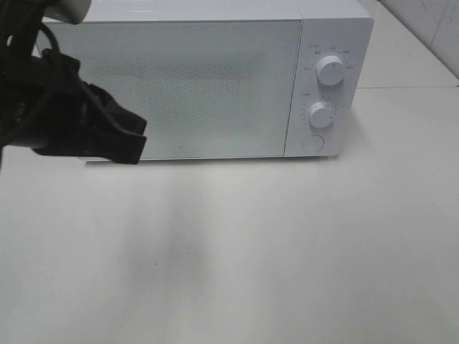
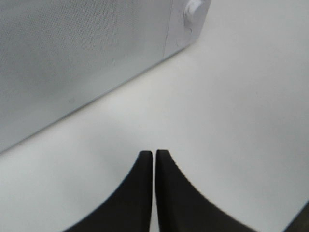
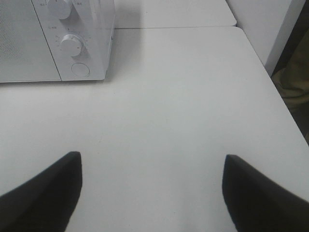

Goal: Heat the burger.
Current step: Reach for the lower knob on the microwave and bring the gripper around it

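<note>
Two grippers: left gripper point(image 2: 154, 153) closed by the microwave point(image 1: 208, 86), right gripper point(image 3: 152, 158) spread wide

Lighting bright, even and diffuse; whites of the microwave point(image 1: 179, 86) and counter point(image 1: 323, 251) near washed out. Soft grey shadow on the counter in front of the microwave, with a thin dark line under its base. Left wrist view soft: left hand point(image 2: 154, 154) and the microwave beside it both blurred.
</note>
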`<state>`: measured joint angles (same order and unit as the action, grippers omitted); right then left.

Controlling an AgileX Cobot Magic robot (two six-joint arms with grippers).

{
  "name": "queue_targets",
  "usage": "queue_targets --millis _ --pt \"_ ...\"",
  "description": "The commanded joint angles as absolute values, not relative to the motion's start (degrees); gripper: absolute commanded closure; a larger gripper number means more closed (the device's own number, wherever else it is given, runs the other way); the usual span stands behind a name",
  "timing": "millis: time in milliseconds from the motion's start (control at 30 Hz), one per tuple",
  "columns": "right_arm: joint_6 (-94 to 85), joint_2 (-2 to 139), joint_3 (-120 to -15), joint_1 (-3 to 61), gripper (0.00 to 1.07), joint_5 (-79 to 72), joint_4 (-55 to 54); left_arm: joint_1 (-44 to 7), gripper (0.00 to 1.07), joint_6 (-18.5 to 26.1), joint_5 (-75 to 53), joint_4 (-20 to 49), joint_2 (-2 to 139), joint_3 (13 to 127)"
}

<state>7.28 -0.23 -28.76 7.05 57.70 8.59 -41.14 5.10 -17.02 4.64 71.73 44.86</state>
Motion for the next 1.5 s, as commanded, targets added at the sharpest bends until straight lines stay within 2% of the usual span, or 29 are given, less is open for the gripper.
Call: queue_targets --millis 33,100,133,167,200,233,267,300,433,500,533,567,600,633,667,700,733,800,833,900,967,1000,1033,1100,1200,1400,1500 --pt "7.2 -1.9 -28.8 6.8 0.32 57.3 8.6 -41.5 1.01 3.4 -24.4 5.2 68.9 44.9" --pt "7.2 -1.9 -28.8 6.8 0.32 57.3 8.6 -41.1 0.81 3.0 -31.0 5.2 66.5 44.9" --pt "7.2 -1.9 -28.8 6.8 0.32 57.3 8.6 -41.1 0.81 3.0 -31.0 5.2 66.5 44.9" --pt "7.2 -1.9 -28.8 6.8 0.32 57.3 8.6 -41.1 0.55 3.0 -34.5 4.6 65.5 44.9" --pt "7.2 -1.9 -28.8 6.8 0.32 57.3 8.6 -41.1 0.41 3.2 -35.4 3.7 65.1 44.9" --pt "7.2 -1.9 -28.8 6.8 0.32 57.3 8.6 -41.1 0.41 3.2 -35.4 3.7 65.1 44.9" --pt "7.2 -1.9 -28.8 6.8 0.32 57.3 8.6 -41.1 0.08 3.3 -37.1 0.9 64.5 44.9" --pt "7.2 -1.9 -28.8 6.8 0.32 57.3 8.6 -41.1 0.01 3.2 -37.9 -0.5 64.4 44.9" --pt "7.2 -1.9 -28.8 6.8 0.32 57.3 8.6 -39.7 0.01 3.1 -40.2 -3.2 63.7 44.9" --pt "7.2 -1.9 -28.8 6.8 0.32 57.3 8.6 -35.1 0.01 3.4 -42.8 -2.3 63.1 44.9" --pt "7.2 -1.9 -28.8 6.8 0.32 57.3 8.6 -35.1 0.01 3.4 -42.8 -2.3 63.1 44.9" --pt "7.2 -1.9 -28.8 6.8 0.32 57.3 8.6 -30.5 0.01 4.7 -44.6 -0.7 62.6 44.9" --pt "7.2 -1.9 -28.8 6.8 0.32 57.3 8.6 -28.0 0.01 5.7 -45.7 0.0 62.3 44.9" --pt "7.2 -1.9 -28.8 6.8 0.32 57.3 8.6 -28.0 0.01 5.7 -45.7 0.0 62.3 44.9" --pt "7.2 -1.9 -28.8 6.8 0.32 57.3 8.6 -23.0 0.01 8.0 -47.6 1.8 61.8 44.9" --pt "7.2 -1.9 -28.8 6.8 0.32 57.3 8.6 -20.6 0.01 9.0 -48.5 2.2 61.7 44.9" --pt "7.2 -1.9 -28.8 6.8 0.32 57.3 8.6 -20.6 0.01 9.0 -48.5 2.2 61.7 44.9" --pt "7.2 -1.9 -28.8 6.8 0.32 57.3 8.6 -10.1 0.01 12.7 -51.2 4.4 61.1 44.9" --pt "7.2 -1.9 -28.8 6.8 0.32 57.3 8.6 -10.1 0.01 12.7 -51.2 4.4 61.1 44.9" --pt "7.2 -1.9 -28.8 6.8 0.32 57.3 8.6 -5.0 0.01 12.6 -52.0 5.0 61.1 44.9" --pt "7.2 -1.9 -28.8 6.8 0.32 57.3 8.6 -3.7 0.01 12.6 -52.0 4.9 61.1 44.9" --pt "7.2 -1.9 -28.8 6.8 0.32 57.3 8.6 -0.8 0.01 12.6 -52.3 4.5 61.1 44.9" --pt "7.2 -1.9 -28.8 6.8 0.32 57.3 8.6 -0.8 0.01 12.6 -52.3 4.5 61.1 44.9" --pt "7.2 -1.9 -28.8 6.8 0.32 57.3 8.6 2.7 0.01 12.5 -54.2 5.0 61.1 44.9" --pt "7.2 -1.9 -28.8 6.8 0.32 57.3 8.6 4.0 0.01 12.2 -55.9 5.2 60.8 44.7" --pt "7.2 -1.9 -28.8 6.8 0.32 57.3 8.6 4.0 0.01 12.1 -56.3 5.6 58.1 42.2" --pt "7.2 -1.9 -28.8 6.8 0.32 57.3 8.6 4.0 0.02 12.1 -56.1 5.6 51.1 37.5"
